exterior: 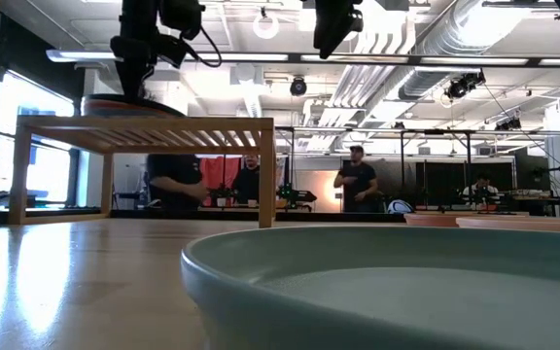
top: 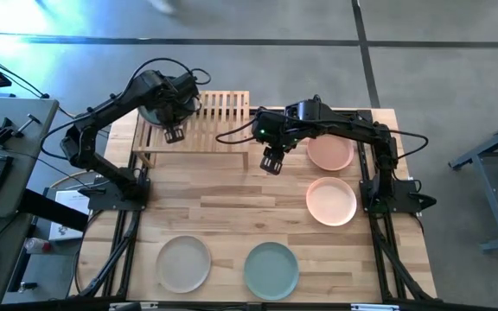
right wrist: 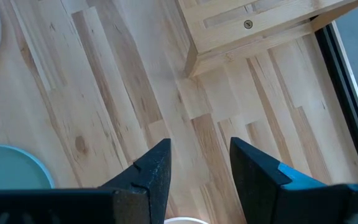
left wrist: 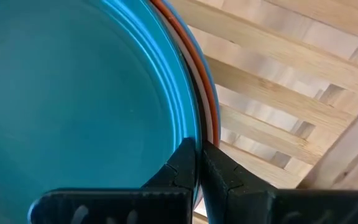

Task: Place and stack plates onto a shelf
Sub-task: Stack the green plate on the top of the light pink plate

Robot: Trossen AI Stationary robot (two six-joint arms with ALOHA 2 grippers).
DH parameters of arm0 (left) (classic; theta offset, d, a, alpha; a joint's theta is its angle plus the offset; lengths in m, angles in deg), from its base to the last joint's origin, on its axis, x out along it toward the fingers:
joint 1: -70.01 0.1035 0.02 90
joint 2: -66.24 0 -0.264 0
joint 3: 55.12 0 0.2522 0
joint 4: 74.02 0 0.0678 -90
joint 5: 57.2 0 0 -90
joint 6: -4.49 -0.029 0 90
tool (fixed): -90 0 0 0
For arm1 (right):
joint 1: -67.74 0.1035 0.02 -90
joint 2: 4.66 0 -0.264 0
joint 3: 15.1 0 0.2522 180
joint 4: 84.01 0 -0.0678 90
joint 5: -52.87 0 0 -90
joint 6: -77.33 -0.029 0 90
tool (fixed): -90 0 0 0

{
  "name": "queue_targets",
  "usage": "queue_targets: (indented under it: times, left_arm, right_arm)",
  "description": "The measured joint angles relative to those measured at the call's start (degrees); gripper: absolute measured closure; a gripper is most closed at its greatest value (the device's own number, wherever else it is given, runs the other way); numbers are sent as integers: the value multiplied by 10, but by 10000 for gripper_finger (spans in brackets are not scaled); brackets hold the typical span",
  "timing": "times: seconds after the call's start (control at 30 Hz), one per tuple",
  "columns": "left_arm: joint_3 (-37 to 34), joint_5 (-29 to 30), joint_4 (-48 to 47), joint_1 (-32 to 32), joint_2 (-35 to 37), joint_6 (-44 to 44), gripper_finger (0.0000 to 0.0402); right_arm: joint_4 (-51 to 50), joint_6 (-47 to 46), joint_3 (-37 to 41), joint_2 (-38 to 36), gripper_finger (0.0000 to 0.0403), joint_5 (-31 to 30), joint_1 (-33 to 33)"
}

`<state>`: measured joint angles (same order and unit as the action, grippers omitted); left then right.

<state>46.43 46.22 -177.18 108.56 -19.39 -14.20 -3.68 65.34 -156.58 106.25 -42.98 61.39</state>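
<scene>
Wood-plank desk [top: 232, 207] on a grey workshop floor, people standing well back in the low view. Slatted shelf [top: 219, 121] at the desk's far edge, long axis running left-right, slats front to back. Left arm folded up from its base and reaching in over the shelf's left end, left pincer [top: 174, 134] pointing down, fingers [left wrist: 182, 171] pressed nearly together on the rim of the dark teal plate [left wrist: 73, 99]. Teal plate lying flat atop a stack with a blue plate [left wrist: 197, 68] and a terracotta plate [left wrist: 211, 102] edge showing under it, all on the shelf's left end. Right arm stretched from its base toward desk centre, right pincer [top: 271, 162] aimed down over bare desk just in front of the shelf's right leg, fingers apart, holding nothing. Two peach-pink plates [top: 331, 200] flat near the right base, beige plate [top: 183, 263] and sage green plate [top: 271, 269] flat along the near edge.
</scene>
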Motion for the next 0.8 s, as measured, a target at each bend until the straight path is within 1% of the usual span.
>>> queue_targets:
  times: [0.3, 0.47, 0.8]
  left_arm:
    - [-1, -8, -10, -24, 6, 9, 401]
    - [-1, -11, -10, -41, 13, 25, 401]
    - [-1, -23, -8, -65, 15, 51, 401]
  right_arm:
    - [0, 0, 0, 0, 262, 0, 0]
    - [0, 0, 0, 0, 262, -13, 0]
    - [0, 0, 0, 0, 262, -15, 0]
